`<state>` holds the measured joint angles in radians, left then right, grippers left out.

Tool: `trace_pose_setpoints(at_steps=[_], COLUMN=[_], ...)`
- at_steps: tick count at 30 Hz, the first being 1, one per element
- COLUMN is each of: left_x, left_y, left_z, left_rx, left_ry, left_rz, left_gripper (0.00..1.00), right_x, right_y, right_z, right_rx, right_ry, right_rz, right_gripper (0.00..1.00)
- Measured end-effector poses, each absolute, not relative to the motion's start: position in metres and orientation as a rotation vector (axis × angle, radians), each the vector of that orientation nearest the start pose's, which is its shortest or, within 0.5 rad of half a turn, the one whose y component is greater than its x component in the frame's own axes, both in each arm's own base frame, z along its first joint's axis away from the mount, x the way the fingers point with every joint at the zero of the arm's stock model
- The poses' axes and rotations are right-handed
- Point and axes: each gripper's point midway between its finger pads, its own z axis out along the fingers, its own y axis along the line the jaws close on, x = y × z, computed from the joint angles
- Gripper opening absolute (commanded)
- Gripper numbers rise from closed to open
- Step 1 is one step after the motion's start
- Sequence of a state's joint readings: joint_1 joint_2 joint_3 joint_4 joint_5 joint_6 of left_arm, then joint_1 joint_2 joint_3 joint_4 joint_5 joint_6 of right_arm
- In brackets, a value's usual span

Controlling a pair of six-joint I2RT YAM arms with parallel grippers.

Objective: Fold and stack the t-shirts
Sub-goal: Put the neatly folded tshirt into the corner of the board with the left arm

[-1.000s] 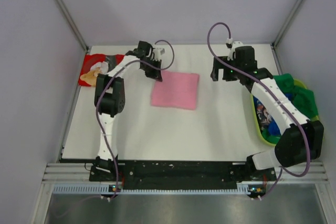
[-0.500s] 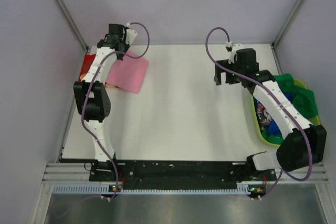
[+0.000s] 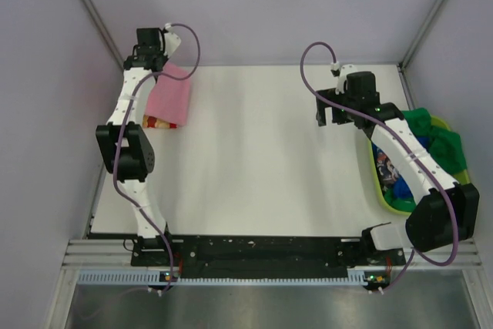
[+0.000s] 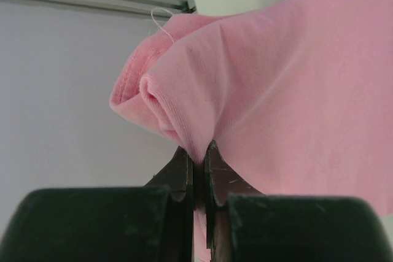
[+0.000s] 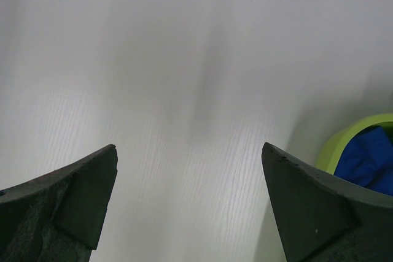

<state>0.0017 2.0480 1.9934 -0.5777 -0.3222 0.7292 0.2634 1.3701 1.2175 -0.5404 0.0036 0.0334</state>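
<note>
My left gripper (image 4: 198, 154) is clenched on a rolled fold of the plain pink t-shirt (image 4: 288, 78), its two dark fingers pressed together over soft, fine-knit cloth with a loose thread at the hem. From above, I see that arm stretched to the far left corner of the white table (image 3: 262, 167), where the pink shirt (image 3: 171, 96) hangs from the gripper (image 3: 156, 69) and drapes as a long folded panel. A strip of the red t-shirt (image 3: 158, 122) shows under its near edge. My right gripper (image 3: 329, 115) hovers released over bare, faintly wood-grained tabletop on the far right, its fingers spread wide and gripping nothing. Just right of it sits the glossy yellow-green tray (image 3: 443, 123), heaped with a crumpled green t-shirt (image 3: 431, 132) and a blue t-shirt (image 3: 397, 188). The right arm crosses over the tray's left side, hiding part of the pile.
</note>
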Motion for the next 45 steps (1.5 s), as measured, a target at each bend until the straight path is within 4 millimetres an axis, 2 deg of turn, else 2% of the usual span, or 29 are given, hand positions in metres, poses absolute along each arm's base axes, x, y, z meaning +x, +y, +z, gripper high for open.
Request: trace_pose_setpoints(at_steps=[6, 11, 12, 13, 15, 16, 18, 19, 22, 25, 27, 28, 30, 32, 33, 35, 37, 38, 40, 42, 45], left_x=[0.551, 0.553, 0.556, 0.560, 0.573, 0.579, 0.594, 0.600, 0.605, 0.589, 0.576, 0.565, 0.545, 0.522, 0.508, 0.488, 0.476, 0.474, 0.476, 0.477, 0.481], left_y=[0.114, 0.128, 0.131, 0.135, 0.142, 0.146, 0.162, 0.172, 0.208, 0.232, 0.237, 0.233, 0.209, 0.167, 0.139, 0.092, 0.057, 0.047, 0.042, 0.047, 0.056], left_z=[0.256, 0.254, 0.251, 0.248, 0.236, 0.229, 0.209, 0.199, 0.169, 0.147, 0.138, 0.132, 0.119, 0.107, 0.104, 0.105, 0.111, 0.113, 0.117, 0.111, 0.092], left_rx=[0.552, 0.527, 0.522, 0.514, 0.494, 0.482, 0.427, 0.397, 0.272, 0.192, 0.160, 0.169, 0.241, 0.372, 0.468, 0.631, 0.775, 0.824, 0.881, 0.913, 0.940], left_ry=[2.151, 2.153, 2.156, 2.159, 2.167, 2.173, 2.201, 2.214, 2.259, 2.329, 2.357, 2.385, 2.440, 2.474, 2.480, 2.450, 2.394, 2.369, 2.334, 2.341, 2.400], left_rz=[0.770, 0.766, 0.767, 0.769, 0.773, 0.776, 0.807, 0.834, 0.929, 0.965, 0.939, 0.909, 0.803, 0.635, 0.537, 0.392, 0.301, 0.279, 0.272, 0.295, 0.331], left_gripper=[0.00, 0.01, 0.07, 0.22, 0.30, 0.39, 0.65, 0.69, 0.68, 0.62, 0.60, 0.59, 0.58, 0.57, 0.57, 0.57, 0.59, 0.59, 0.59, 0.56, 0.53], right_x=[0.371, 0.372, 0.372, 0.372, 0.371, 0.371, 0.371, 0.371, 0.370, 0.369, 0.369, 0.369, 0.368, 0.368, 0.368, 0.367, 0.367, 0.367, 0.367, 0.366, 0.366], right_y=[0.098, 0.096, 0.096, 0.095, 0.095, 0.095, 0.095, 0.096, 0.097, 0.100, 0.101, 0.101, 0.102, 0.103, 0.103, 0.104, 0.105, 0.105, 0.105, 0.106, 0.106], right_z=[0.203, 0.203, 0.203, 0.203, 0.202, 0.202, 0.202, 0.202, 0.202, 0.202, 0.202, 0.202, 0.201, 0.201, 0.201, 0.201, 0.201, 0.201, 0.201, 0.200, 0.200], right_rx=[-0.260, -0.263, -0.262, -0.261, -0.262, -0.262, -0.263, -0.264, -0.269, -0.278, -0.281, -0.282, -0.284, -0.287, -0.289, -0.291, -0.294, -0.295, -0.297, -0.297, -0.298], right_ry=[2.252, 2.252, 2.252, 2.252, 2.254, 2.255, 2.256, 2.257, 2.258, 2.259, 2.259, 2.259, 2.260, 2.260, 2.261, 2.262, 2.263, 2.263, 2.264, 2.265, 2.266], right_rz=[0.130, 0.117, 0.115, 0.114, 0.113, 0.113, 0.115, 0.116, 0.126, 0.145, 0.153, 0.155, 0.160, 0.166, 0.169, 0.173, 0.176, 0.177, 0.180, 0.181, 0.183], right_gripper=[0.99, 0.99, 0.99, 0.99, 0.99, 0.99, 0.99, 0.99, 0.99, 0.99, 0.99, 0.99, 0.99, 0.99, 0.99, 0.99, 0.99, 0.99, 0.99, 0.99, 0.99])
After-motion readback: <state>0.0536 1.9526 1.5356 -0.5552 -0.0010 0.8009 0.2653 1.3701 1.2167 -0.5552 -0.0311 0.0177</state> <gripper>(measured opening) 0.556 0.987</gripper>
